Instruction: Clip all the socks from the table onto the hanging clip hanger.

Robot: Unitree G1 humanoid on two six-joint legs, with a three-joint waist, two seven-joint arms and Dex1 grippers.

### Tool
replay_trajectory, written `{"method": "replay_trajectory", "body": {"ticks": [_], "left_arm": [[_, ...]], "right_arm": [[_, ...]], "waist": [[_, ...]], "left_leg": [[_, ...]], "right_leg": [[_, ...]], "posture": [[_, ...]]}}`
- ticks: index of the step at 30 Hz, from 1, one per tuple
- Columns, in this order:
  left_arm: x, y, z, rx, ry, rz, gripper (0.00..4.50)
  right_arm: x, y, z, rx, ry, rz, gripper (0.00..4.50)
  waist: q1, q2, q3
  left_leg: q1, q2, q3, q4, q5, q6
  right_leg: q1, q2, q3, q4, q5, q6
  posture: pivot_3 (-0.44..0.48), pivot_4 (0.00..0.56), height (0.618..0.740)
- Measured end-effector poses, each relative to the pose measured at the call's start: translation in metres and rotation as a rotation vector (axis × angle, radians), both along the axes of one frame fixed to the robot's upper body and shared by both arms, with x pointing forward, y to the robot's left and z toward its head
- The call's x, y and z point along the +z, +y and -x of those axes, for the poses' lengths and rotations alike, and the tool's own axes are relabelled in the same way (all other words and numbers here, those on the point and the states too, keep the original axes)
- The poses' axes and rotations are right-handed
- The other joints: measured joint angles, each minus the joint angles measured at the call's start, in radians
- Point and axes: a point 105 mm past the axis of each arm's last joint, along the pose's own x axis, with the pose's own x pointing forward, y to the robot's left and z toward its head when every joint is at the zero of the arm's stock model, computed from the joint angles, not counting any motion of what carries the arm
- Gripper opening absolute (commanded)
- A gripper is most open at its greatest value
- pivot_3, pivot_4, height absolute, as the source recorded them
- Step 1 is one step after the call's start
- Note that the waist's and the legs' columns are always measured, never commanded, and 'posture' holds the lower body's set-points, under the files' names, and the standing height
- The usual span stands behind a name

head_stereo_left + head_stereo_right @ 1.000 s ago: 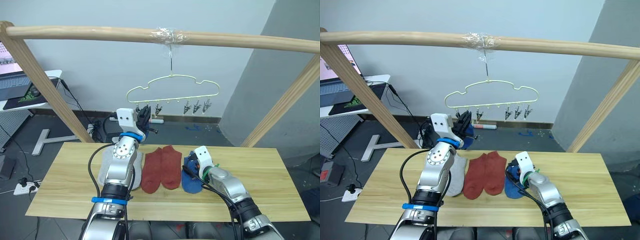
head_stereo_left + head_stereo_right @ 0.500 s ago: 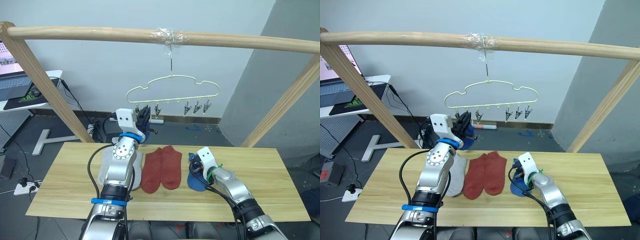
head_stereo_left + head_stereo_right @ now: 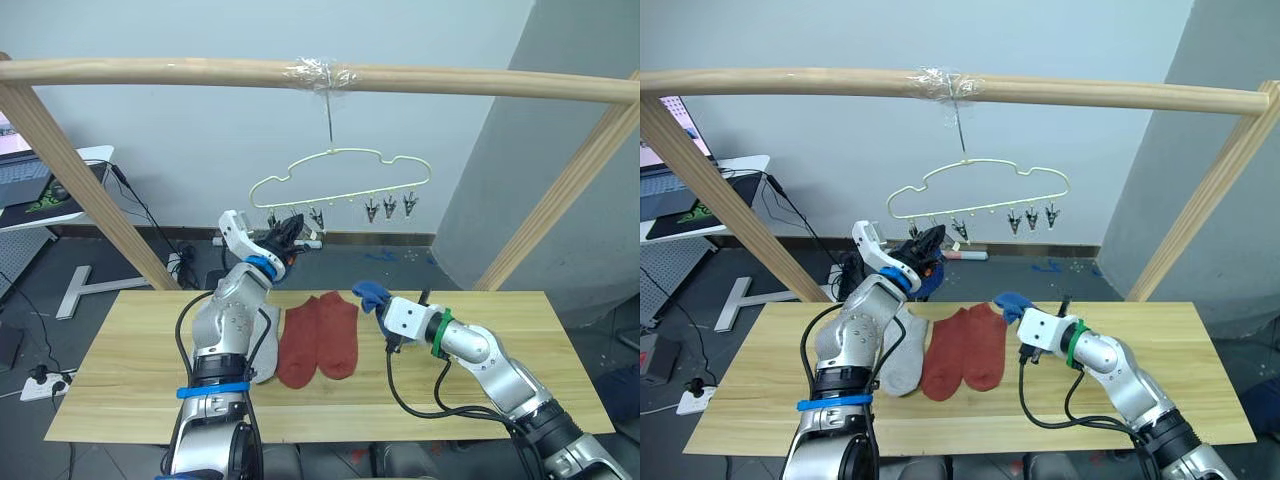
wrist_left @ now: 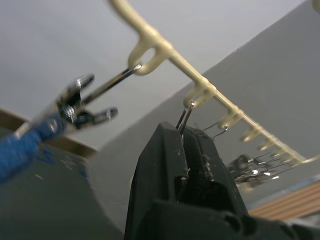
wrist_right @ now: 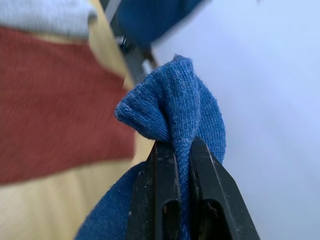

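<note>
Two rust red ankle socks [image 3: 320, 338] lie mid-desk on the pale wooden plank desk [image 3: 520, 400]; right gripper [image 5: 181, 150] pinches a blue sock [image 3: 372, 293] aloft, left gripper [image 4: 184, 137] clamps a metal clip [image 4: 185, 114] on the pale yellow wire hanger [image 3: 340, 170].

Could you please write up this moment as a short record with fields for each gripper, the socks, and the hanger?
left gripper: shut on a clip of the clip hanger
right gripper: shut on a blue sock, lifted off the table
other blue sock: already hanging from the end clip
rust red socks: lying side by side on the table
grey sock: on the table, partly behind the left arm
</note>
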Motion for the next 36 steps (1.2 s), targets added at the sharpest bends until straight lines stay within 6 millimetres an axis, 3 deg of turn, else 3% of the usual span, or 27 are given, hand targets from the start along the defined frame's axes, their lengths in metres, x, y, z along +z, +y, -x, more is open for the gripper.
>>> {"method": "replay_trajectory", "body": {"ticks": [3, 7, 15, 25, 30, 36], "left_arm": [[0.003, -0.003, 0.002, -0.05, 0.071, 0.159, 0.0], [0.004, -0.01, 0.007, -0.106, 0.117, 0.24, 0.0], [0.007, -0.018, 0.018, -0.191, 0.15, 0.302, 0.0], [0.007, -0.017, 0.018, -0.181, 0.151, 0.307, 0.0], [0.008, -0.016, 0.018, -0.183, 0.147, 0.306, 0.0], [0.009, -0.016, 0.019, -0.193, 0.144, 0.301, 0.0]], "right_arm": [[0.022, 0.019, -0.008, 0.024, -0.13, -0.039, 0.04], [0.054, 0.041, -0.017, 0.047, -0.253, -0.114, 0.04], [0.054, 0.052, -0.025, 0.051, -0.234, -0.146, 0.04], [0.05, 0.057, -0.024, 0.068, -0.179, -0.187, 0.04], [0.035, 0.055, -0.016, 0.066, -0.105, -0.203, 0.04], [0.046, 0.055, -0.023, 0.042, -0.111, -0.249, 0.04]], "waist": [[-0.002, 0.0, 0.0], [0.002, 0.0, 0.0], [0.007, -0.001, 0.001], [0.006, -0.001, 0.001], [0.006, -0.001, 0.001], [0.006, -0.001, 0.001]], "left_leg": [[0.0, 0.0, 0.0, 0.0, 0.0, 0.0], [0.0, 0.0, 0.0, 0.0, 0.0, 0.0], [0.0, 0.0, 0.0, -0.001, 0.0, 0.0], [-0.001, 0.0, 0.0, -0.002, 0.0, 0.0], [-0.001, 0.0, 0.0, -0.004, 0.0, 0.0], [-0.001, 0.0, 0.0, -0.007, 0.0, -0.001]], "right_leg": [[0.0, 0.0, 0.0, 0.001, 0.0, 0.0], [0.0, 0.0, 0.0, 0.0, 0.001, -0.002], [-0.001, 0.0, 0.0, -0.001, 0.003, -0.005], [-0.001, 0.0, 0.0, -0.002, 0.003, -0.005], [-0.001, 0.0, 0.0, -0.004, 0.003, -0.005], [-0.001, 0.0, -0.001, -0.007, 0.003, -0.005]], "posture": [[0.101, 0.112, 0.74], [0.101, 0.112, 0.74], [0.107, 0.112, 0.74], [0.105, 0.116, 0.74], [0.103, 0.116, 0.74], [0.101, 0.116, 0.74]]}}
